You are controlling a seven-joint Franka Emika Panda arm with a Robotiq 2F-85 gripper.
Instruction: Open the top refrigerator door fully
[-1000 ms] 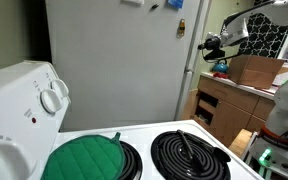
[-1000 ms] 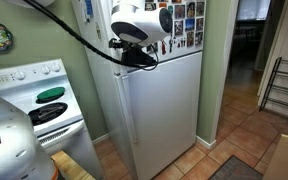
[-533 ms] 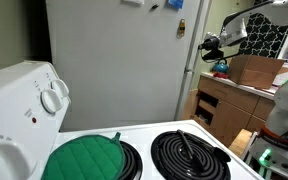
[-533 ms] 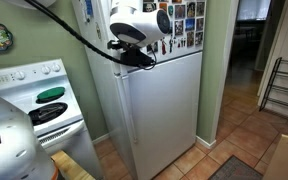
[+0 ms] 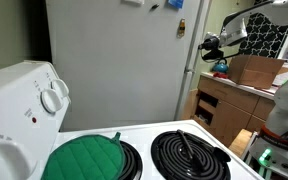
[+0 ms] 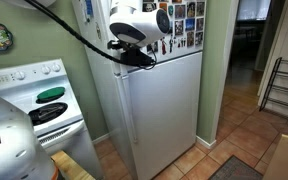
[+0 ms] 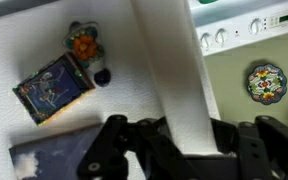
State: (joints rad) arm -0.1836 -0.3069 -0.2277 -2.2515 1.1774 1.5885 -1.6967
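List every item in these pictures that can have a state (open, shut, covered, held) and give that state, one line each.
Top fridge door: not fully open; in the wrist view its handle sits between the gripper's fingers.
Gripper: straddles the door handle; whether it is clamped cannot be told.
Covered burner: hidden mostly under a green pot holder.
Bare burner: uncovered, a black utensil lying across it.

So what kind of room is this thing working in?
Most likely a home kitchen: a big white fridge covered in photos and magnets stands near a white electric stove with coil burners, and wooden drawers sit on the fridge's other side.
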